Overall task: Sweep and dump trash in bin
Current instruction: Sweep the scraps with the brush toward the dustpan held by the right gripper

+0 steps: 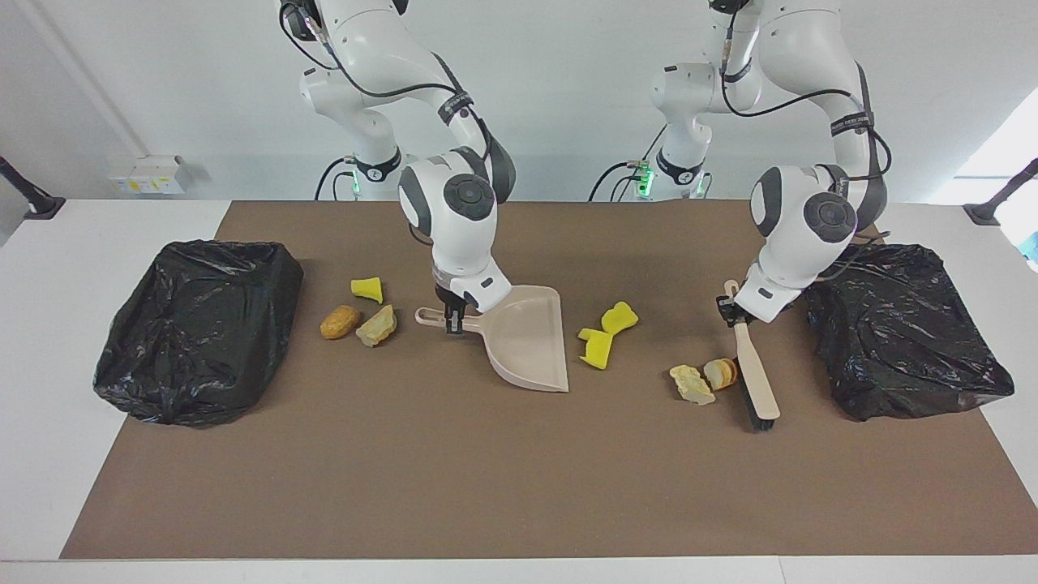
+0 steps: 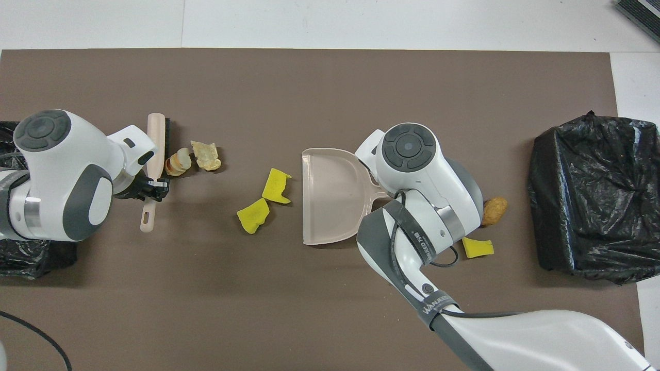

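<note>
We list: one brown mat (image 1: 486, 470) covering the white table (image 1: 49, 341); one small white box (image 1: 146, 173) on a wall ledge; one dark ribbed item (image 2: 639, 13) at the table's corner farthest from the robots, cut off by the frame

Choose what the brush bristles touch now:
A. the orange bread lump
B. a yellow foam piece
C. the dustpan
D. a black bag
A: the brush, held by the left gripper, rests its bristles against the orange bread lump.
</note>
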